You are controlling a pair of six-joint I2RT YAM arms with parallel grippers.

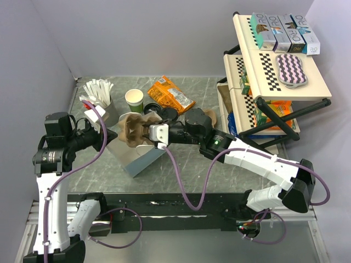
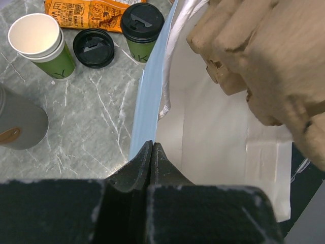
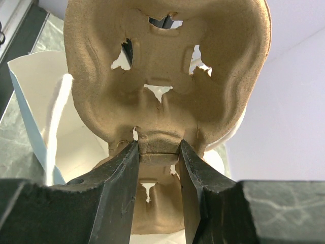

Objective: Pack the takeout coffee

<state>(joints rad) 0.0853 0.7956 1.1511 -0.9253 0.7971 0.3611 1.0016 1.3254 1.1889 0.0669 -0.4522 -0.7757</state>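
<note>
Rough, matt brown pulp tray [image 3: 167, 76]; smooth white paper bag [image 2: 203, 147]; marbled grey table [image 2: 91, 127], faintly glossy; shiny orange packet [image 2: 86, 12]; paper coffee [image 2: 142, 51], matt black plastic lid [image 2: 142, 20].

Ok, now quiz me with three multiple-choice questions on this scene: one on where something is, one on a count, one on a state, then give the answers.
1. Where is the lidded white-and-green paper coffee cup? A standing on the grey marble table beside the open white paper bag; B inside that bag; C lying under that bag.
2. How many round black plastic lids show in the left wrist view? A one; B two; C four.
3. The right gripper is: A open and empty; B shut on the coffee cup; C shut on the brown moulded-pulp cup carrier.
Answers: 1 A, it stands upright outside the bag; 2 B, one on the cup, a loose lid beside it; 3 C, it pinches the carrier's narrow middle.
</note>
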